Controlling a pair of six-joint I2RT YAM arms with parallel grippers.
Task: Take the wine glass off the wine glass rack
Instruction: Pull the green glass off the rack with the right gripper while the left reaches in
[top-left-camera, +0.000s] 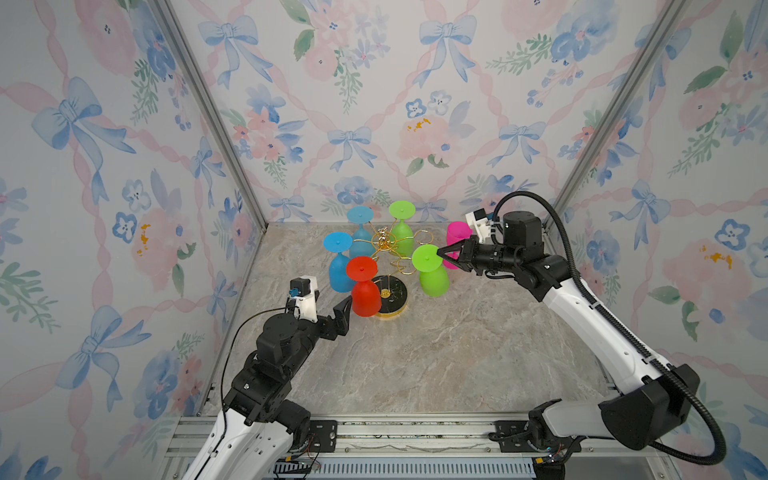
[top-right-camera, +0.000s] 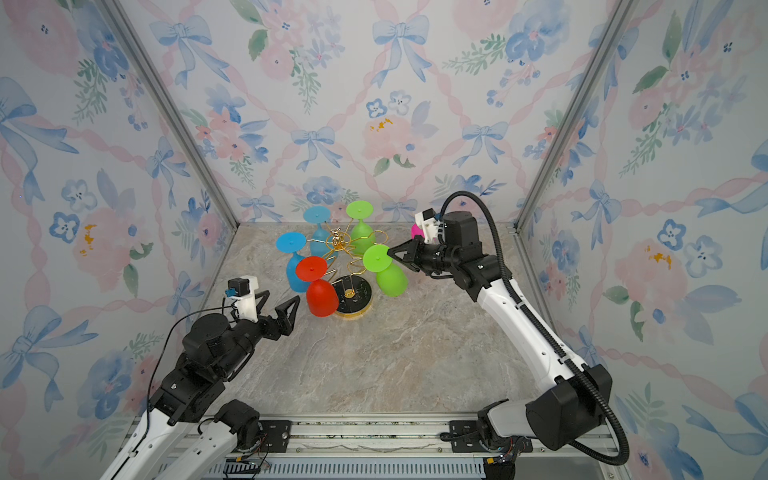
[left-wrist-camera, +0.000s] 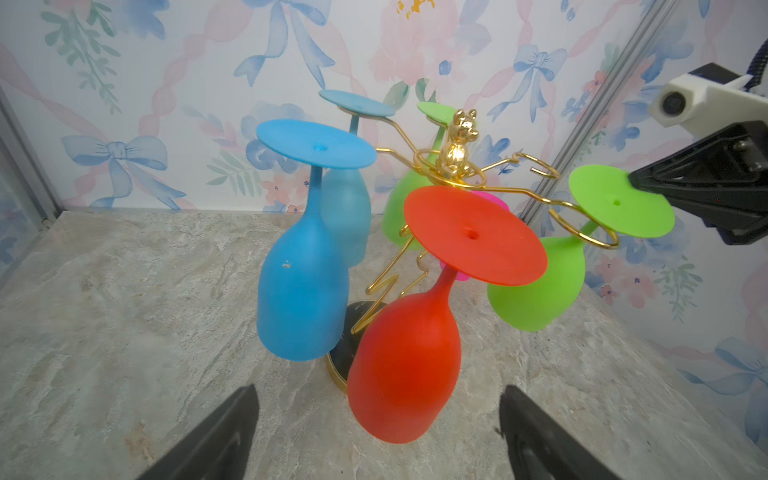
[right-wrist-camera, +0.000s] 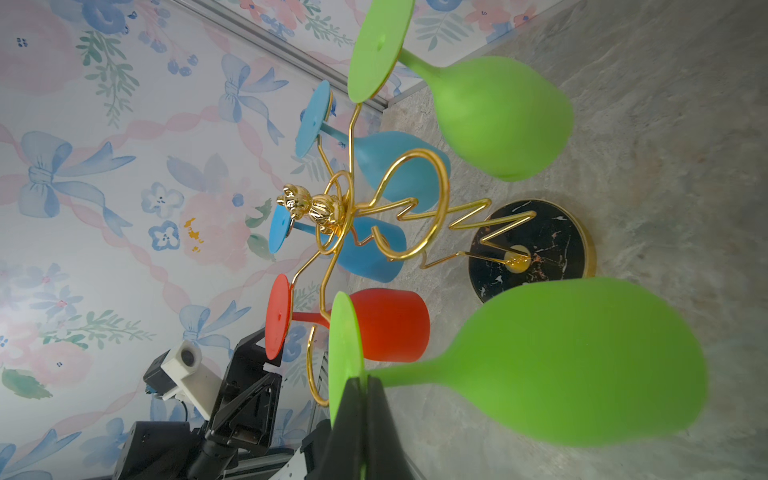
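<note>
The right hand (top-left-camera: 438, 251) is pinched together on the rim of the flat round foot of a green wine glass (top-left-camera: 434, 280), which hangs upside down and tilted at the right side of the wine glass rack (top-left-camera: 395, 286). In the left wrist view its stem sits inside one of the gold wire loops. The rack stands toward the back of the grey, stone-patterned bench (top-left-camera: 457, 353), near the back wall, on a round black marbled base edged in gold, with a small gold figure (left-wrist-camera: 457, 141) at the top. A matte red glass (top-left-camera: 365, 299), two blue glasses (top-left-camera: 340, 272) and a second green glass (top-left-camera: 401, 235) also hang bowl-down from its arms. A pink glass (top-left-camera: 456, 237) shows behind the right hand, partly hidden. The left hand (top-right-camera: 277, 300), fingers wide apart and holding nothing, hovers just beside the red glass's bowl. Open bench runs from the rack to the front rail (top-left-camera: 415, 432); floral-papered walls (top-left-camera: 124, 166) close in on three sides.
</note>
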